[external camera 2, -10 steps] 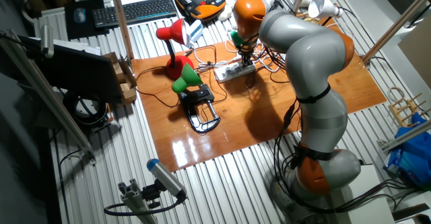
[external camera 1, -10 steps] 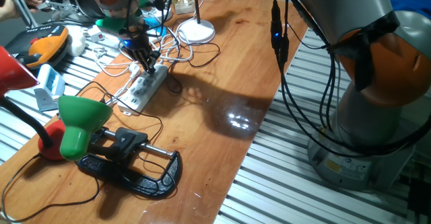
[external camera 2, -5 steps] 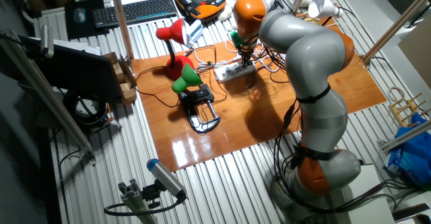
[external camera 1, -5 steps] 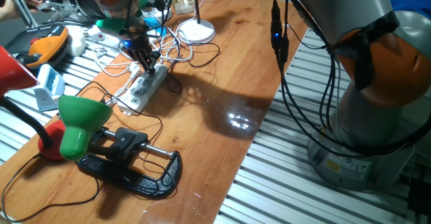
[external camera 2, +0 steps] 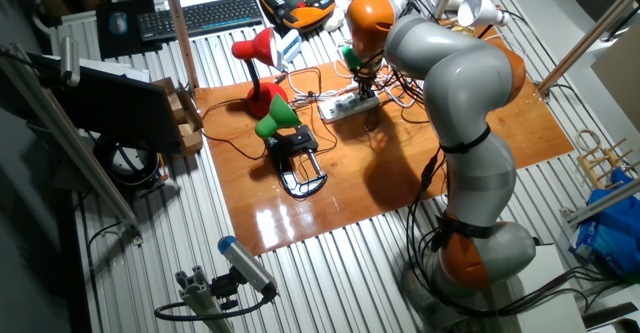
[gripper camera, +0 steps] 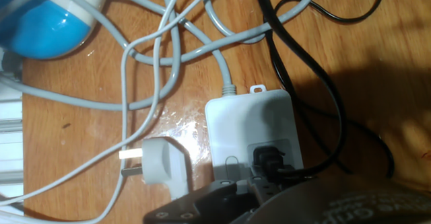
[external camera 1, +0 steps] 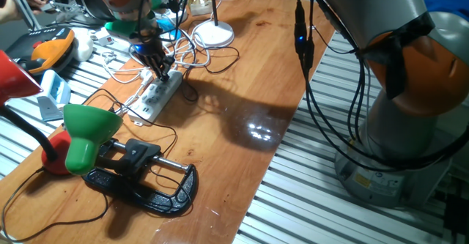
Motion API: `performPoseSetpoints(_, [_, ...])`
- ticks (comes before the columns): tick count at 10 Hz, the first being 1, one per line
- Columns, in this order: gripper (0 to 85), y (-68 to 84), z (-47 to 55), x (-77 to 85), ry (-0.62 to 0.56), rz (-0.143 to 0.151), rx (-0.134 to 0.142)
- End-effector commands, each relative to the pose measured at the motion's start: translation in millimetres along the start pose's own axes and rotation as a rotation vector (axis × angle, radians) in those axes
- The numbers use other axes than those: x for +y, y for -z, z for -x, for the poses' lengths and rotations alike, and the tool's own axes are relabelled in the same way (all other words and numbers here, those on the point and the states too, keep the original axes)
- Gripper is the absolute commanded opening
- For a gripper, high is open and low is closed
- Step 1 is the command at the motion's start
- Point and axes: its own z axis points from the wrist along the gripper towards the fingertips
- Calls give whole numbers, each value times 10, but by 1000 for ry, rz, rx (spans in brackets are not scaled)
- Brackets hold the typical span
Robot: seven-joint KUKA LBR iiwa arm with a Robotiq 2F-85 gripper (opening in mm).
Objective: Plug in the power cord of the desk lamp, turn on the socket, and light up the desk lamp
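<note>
Wooden worktop (external camera 1: 242, 90) carries the gripper (external camera 1: 163, 72) at the socket (external camera 1: 157, 94), arm reaching down over its far end, grip unclear, where the power cord (gripper camera: 323, 96) is plugged in, desk lamp (external camera 1: 213, 33) standing nearby.

Arm (external camera 2: 455, 83) built of bulky rounded light-grey segments, joined by orange bands at joints. Orange cap seen at wrist end, orange ring near grey base (external camera 1: 381, 172). Bundle of black cables (external camera 1: 311, 75) run along outside of arm, small blue light carried on it. Gripper (external camera 1: 155, 59) dark, black fingers; blue glow seen beside it.
</note>
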Motion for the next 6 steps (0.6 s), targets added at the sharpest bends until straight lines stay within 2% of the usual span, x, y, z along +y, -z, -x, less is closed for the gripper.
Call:
performPoseSetpoints(1, [0,-3,0,-1,0,-2,0])
performPoseSetpoints(6, [0,-40,-12,-2,-2,1,-6])
